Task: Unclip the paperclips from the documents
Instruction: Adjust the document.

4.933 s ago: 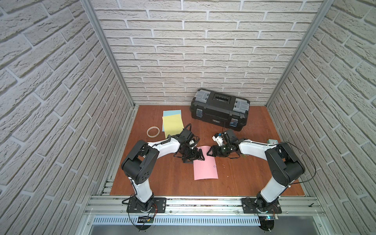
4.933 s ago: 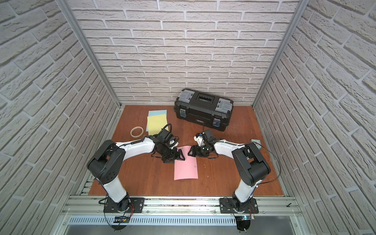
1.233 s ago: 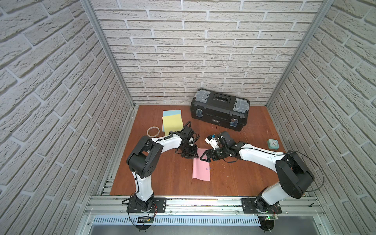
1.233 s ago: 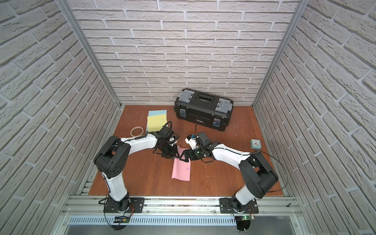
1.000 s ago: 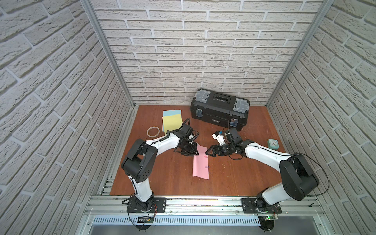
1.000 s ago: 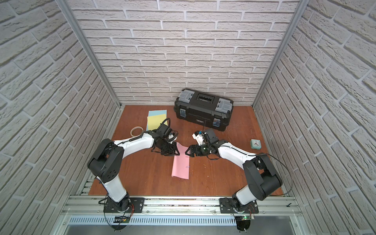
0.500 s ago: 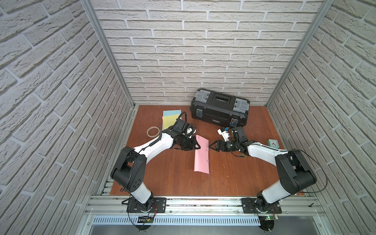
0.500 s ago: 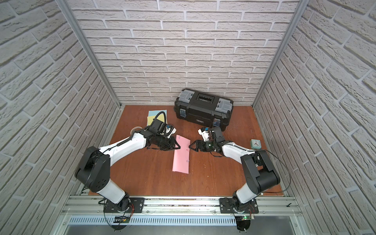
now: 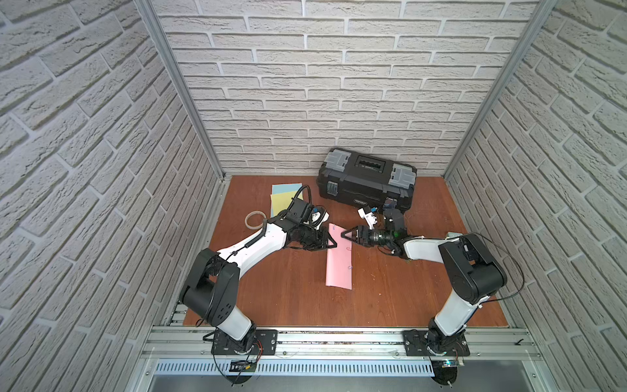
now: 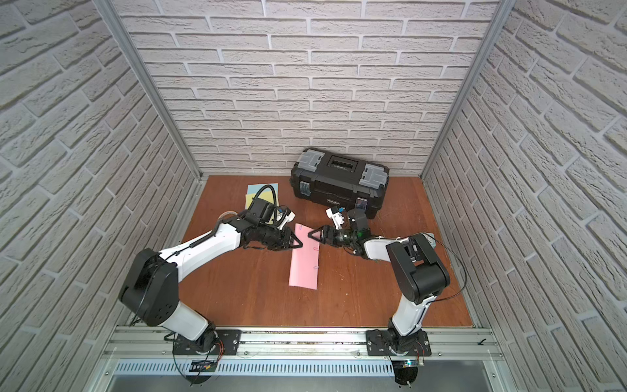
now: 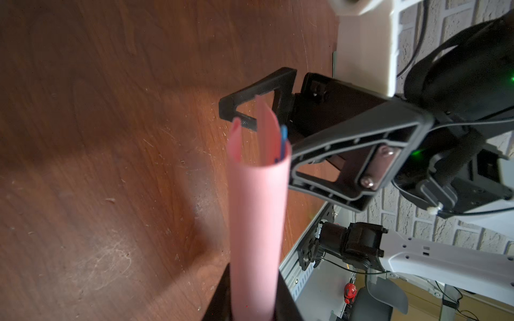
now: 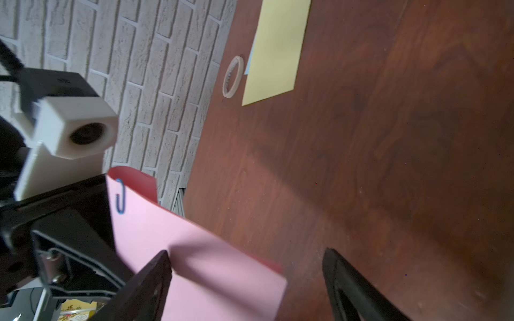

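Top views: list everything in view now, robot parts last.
pink sheet: one, pink, mid-table, raised, curled
paperclips: three seen, one blue, on pink sheet
yellow sheet: one, yellow, far left
light blue sheet: one, pale blue, under yellow sheet
tape roll: one, beige, beside yellow sheet
toolbox: one, black, back wall
small box: one, pale, right side, partly hidden
table: one, brown
left gripper: one, black, shut on pink sheet
right gripper: one, black, open at pink sheet's far end

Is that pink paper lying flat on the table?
No, the pink sheet is curled and lifted, pinched in the left gripper.
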`<control>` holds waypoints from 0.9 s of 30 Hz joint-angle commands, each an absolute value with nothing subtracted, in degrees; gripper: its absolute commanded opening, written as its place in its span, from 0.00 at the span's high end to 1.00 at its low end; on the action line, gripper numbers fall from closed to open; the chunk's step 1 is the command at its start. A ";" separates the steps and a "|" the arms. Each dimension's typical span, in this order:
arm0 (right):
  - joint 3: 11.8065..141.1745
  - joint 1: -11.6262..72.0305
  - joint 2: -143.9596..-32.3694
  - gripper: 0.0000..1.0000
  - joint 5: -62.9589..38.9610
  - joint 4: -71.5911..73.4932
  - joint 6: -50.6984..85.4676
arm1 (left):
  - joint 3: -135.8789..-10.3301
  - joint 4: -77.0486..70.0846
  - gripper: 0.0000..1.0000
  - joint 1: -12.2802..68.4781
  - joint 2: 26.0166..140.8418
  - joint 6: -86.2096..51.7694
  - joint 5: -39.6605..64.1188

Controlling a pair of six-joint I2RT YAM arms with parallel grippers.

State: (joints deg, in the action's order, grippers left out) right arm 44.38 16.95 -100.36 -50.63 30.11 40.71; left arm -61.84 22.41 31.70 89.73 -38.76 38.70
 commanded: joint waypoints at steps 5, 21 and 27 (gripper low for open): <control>42.64 17.14 -98.42 0.21 -57.21 39.58 45.20 | -60.83 20.04 0.80 30.44 88.97 -38.49 40.36; 44.67 17.14 -95.65 0.36 -58.88 34.63 43.07 | -60.19 20.03 0.82 29.18 88.60 -37.45 41.38; 45.68 17.41 -97.58 0.42 -58.50 33.30 41.14 | -60.33 19.36 0.82 29.79 87.85 -37.48 42.80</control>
State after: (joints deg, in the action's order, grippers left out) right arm 44.27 17.10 -96.97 -57.87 33.50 43.13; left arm -60.58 21.58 29.36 89.73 -38.52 40.93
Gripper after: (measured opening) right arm 0.582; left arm 0.184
